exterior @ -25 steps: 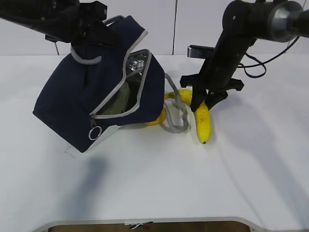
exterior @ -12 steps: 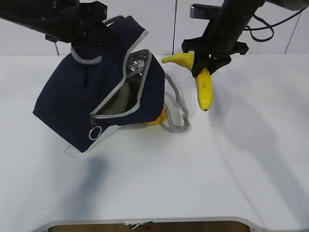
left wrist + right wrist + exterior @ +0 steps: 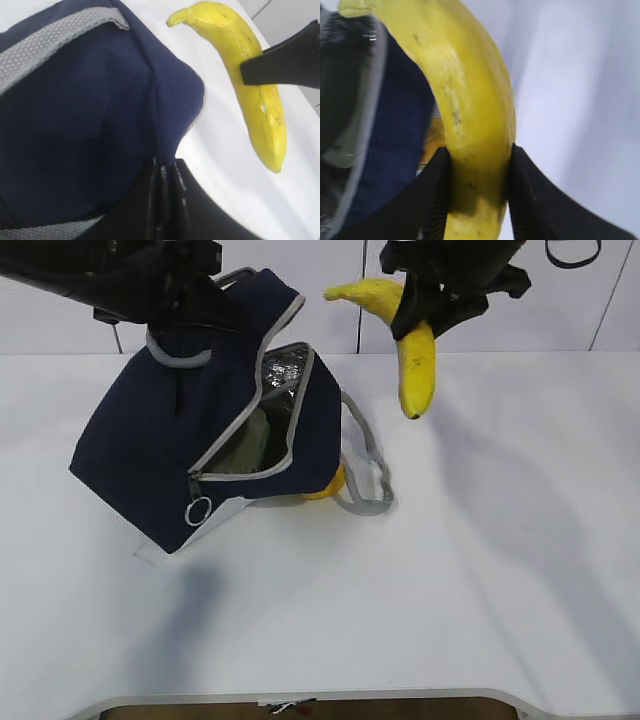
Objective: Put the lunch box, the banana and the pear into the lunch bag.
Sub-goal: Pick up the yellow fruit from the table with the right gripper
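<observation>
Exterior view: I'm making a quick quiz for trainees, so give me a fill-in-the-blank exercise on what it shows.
1. The right gripper holds the ____ in the air.
2. The left gripper lifts the lunch bag by its navy ____.
3. The bag's zipper is ____, showing the lunch box inside.
4. The pear lies partly hidden ____ the bag.

Missing words: banana; fabric; open; behind

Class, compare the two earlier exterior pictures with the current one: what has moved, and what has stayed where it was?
The right gripper, already closed on the banana, has lifted it off the table and up past the lunch bag, so it now hangs in the air beside the open top. The left gripper still holds the bag tilted by its fabric. The pear remains under the bag's edge, and the lunch box inside.
</observation>
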Controlling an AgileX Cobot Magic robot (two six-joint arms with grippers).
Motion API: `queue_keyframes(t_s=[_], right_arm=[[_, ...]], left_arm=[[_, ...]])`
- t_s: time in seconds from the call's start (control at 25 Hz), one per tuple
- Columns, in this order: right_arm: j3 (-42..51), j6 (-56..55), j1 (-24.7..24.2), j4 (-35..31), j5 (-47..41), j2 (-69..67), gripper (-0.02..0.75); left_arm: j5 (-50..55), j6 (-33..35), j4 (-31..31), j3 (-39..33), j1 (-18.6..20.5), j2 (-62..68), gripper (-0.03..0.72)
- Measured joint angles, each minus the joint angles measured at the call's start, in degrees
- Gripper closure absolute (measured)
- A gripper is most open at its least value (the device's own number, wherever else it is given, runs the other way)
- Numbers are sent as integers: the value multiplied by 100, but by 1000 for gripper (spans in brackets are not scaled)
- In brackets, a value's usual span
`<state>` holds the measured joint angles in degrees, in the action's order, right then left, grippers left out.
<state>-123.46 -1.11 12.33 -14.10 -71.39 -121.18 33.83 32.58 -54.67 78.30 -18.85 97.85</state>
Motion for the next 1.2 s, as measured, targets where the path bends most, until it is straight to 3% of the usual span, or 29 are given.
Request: queue_keyframes(t_s=[0.56,0.92,1.2], right_arm=[[1,215,358,-1083,-12,-447,475],[1,262,358,-787,-12,-503,475],[1,275,358,-1121,-12,-514,476]], left_arm=[[-122,-9,-865,0,0,0,673],[-278,-9,-1004,0,0,0,673],[-344,-9,-1042,0,0,0,673]])
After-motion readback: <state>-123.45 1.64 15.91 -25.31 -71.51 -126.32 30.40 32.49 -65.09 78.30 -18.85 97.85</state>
